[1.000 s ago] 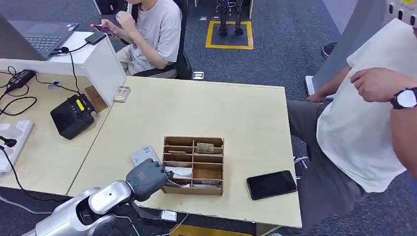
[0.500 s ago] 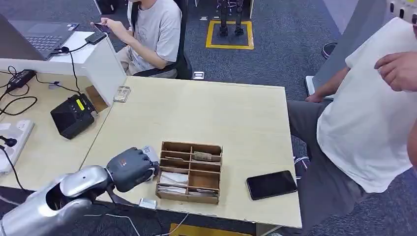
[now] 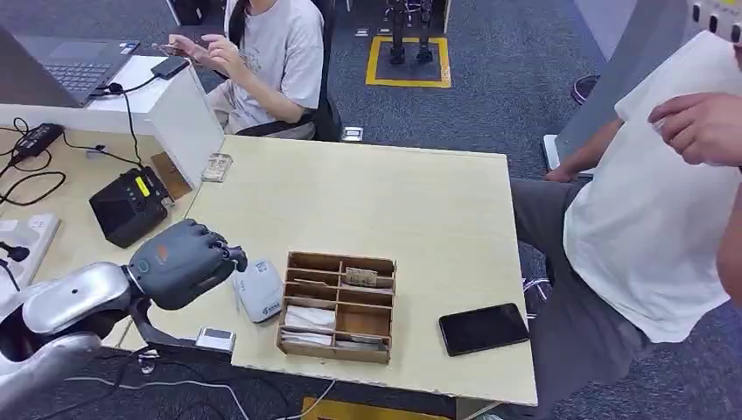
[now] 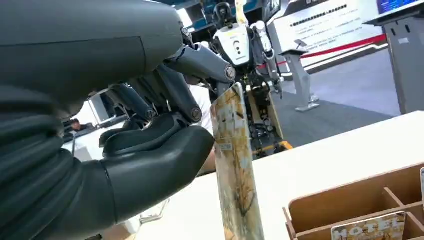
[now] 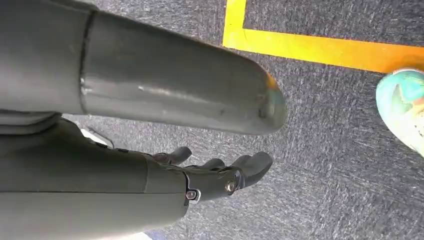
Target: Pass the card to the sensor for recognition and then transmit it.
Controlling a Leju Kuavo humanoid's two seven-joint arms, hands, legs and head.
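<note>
My left hand (image 3: 179,262) hovers over the table's front left corner, left of the wooden compartment box (image 3: 337,260). In the left wrist view the left hand (image 4: 150,150) pinches a yellow-patterned card (image 4: 232,165) upright between thumb and fingers. A white rounded device (image 3: 260,290) with a blue mark lies on the table between hand and box. A black device (image 3: 131,206) with a yellow display stands on the left table. The box (image 4: 350,210) holds several cards, one marked HOTEL (image 4: 375,230). My right hand (image 5: 220,175) hangs over the carpet, fingers apart and empty.
A black phone (image 3: 483,328) lies right of the box. A person in a white shirt (image 3: 647,219) sits close at the table's right side; another sits behind it (image 3: 271,61). A white divider (image 3: 188,122) and cables (image 3: 35,175) mark the left table.
My left hand has drawn away from the box, to the left and upward, uncovering the white device. The seated person's hand has shifted at the right.
</note>
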